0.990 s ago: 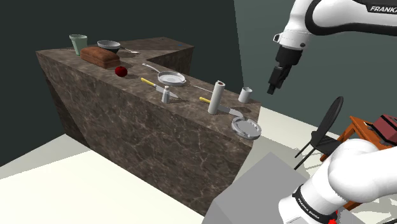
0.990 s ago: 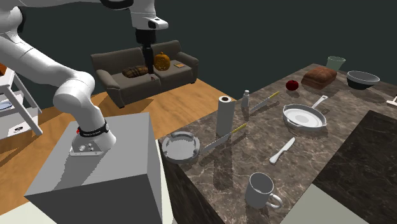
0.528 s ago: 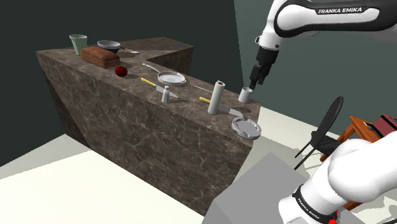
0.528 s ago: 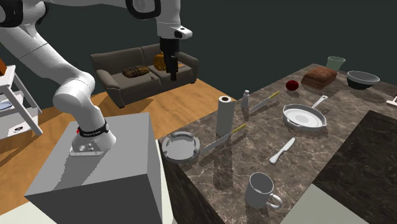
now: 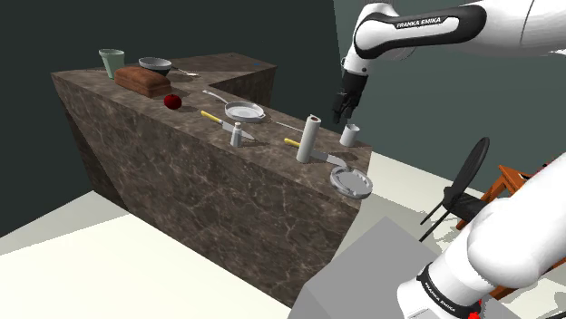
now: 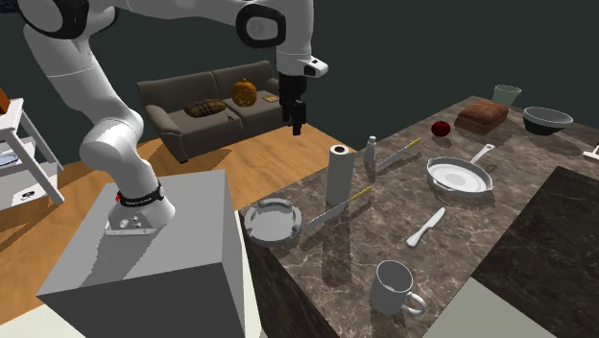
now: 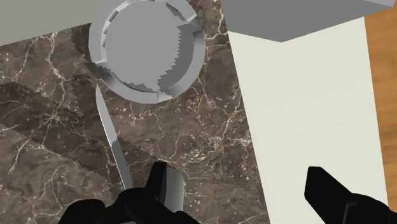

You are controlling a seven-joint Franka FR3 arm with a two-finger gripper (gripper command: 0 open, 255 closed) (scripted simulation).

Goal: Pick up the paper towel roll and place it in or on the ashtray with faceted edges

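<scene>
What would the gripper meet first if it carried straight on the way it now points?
Most likely the countertop near its edge, since the open gripper points down at it. The paper towel roll stands right beside one of the fingers, which might clip it first; depth is unclear.

Even, moderately bright rendered light from overhead; the walls [image 5: 54,27] are dim. Focus is sharp throughout, without glare. A stair-stepped shadow edge crosses the ashtray [image 7: 137,44]; darker patches mottle the tabletop [image 7: 203,146].
</scene>
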